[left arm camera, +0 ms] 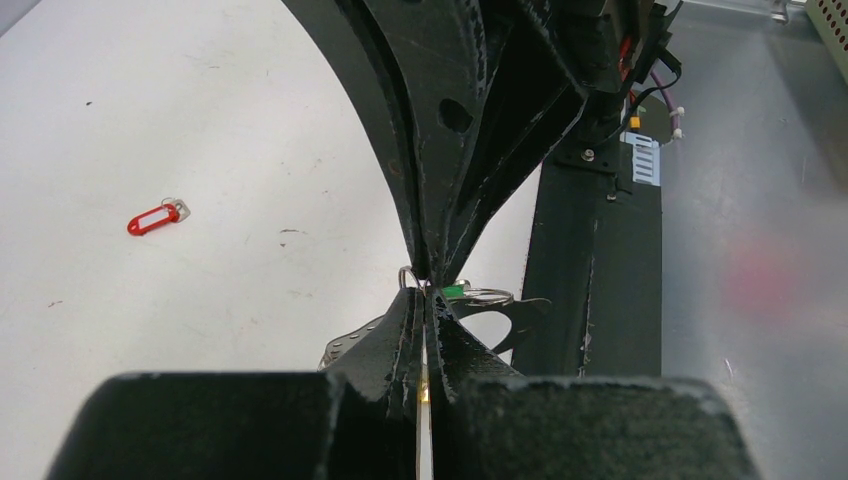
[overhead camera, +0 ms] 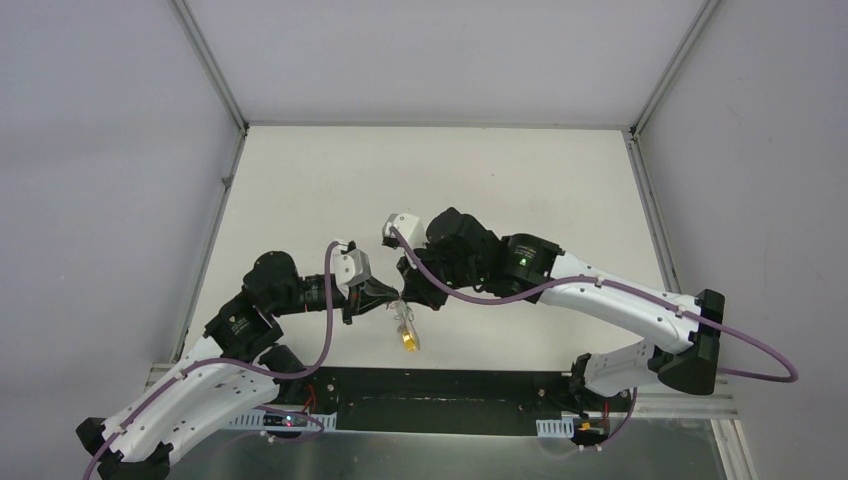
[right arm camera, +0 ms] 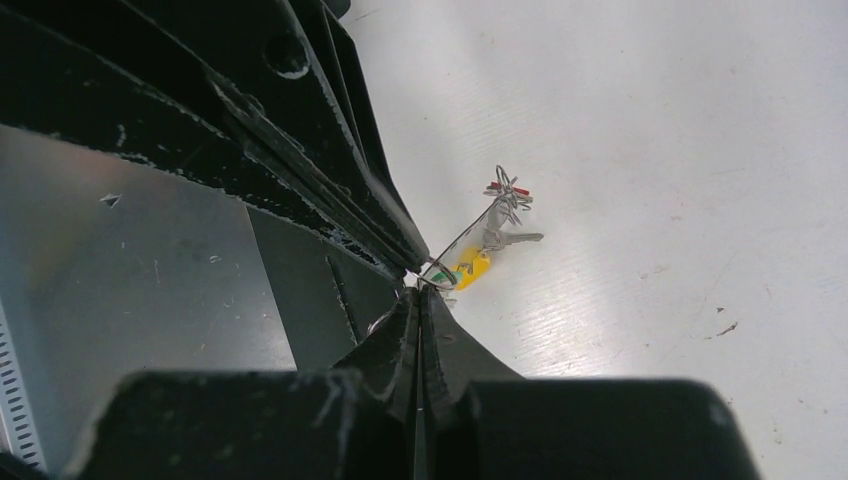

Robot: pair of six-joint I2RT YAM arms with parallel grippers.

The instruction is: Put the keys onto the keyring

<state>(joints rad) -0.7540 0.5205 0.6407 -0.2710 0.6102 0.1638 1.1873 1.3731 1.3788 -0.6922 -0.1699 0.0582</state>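
1. Top view: two arms reach in from the near edge and meet tip to tip over the near-ctr part of the white table (overhead camera: 300,180).
2. L gripper (left arm camera: 424,305): jaws shut tight, no gap. It seems to nip the thin wire of the keyring (right arm camera: 468,232).
3. R gripper (right arm camera: 418,295): also shut tight, its tip touching the L tip at the same spot on the wire. The black fingers hide the exact contact.
4. The keyring is a small thin hoop at the pinch point, with a flat metal piece and keys hanging from it. Can't tell if its low end touches the table.
5. Keys (overhead camera: 409,338) on the hoop dangle in a bunch. A yellow tag (right arm camera: 470,268) and a green tag (left arm camera: 455,291) sit near the tips, w/ a bit of red at the bunch's far end.
6. One red-tag key (left arm camera: 155,218) lies flat on the table, alone, well apart from both grippers. It shows only in the L wrist view.
7. Why held so (a guess): two pinches side by side prob. steady the wire at its opening, and the hanging hoop lets threaded keys slide clear by their own weight.
8. Progress: partly done, w/ at least the red-tag key not yet on the hoop.
9. Next would likely need one gripper to let go and fetch that key while the other holds the hoop.
10. Risk: the thin wire could twist or slip from a single pinch.
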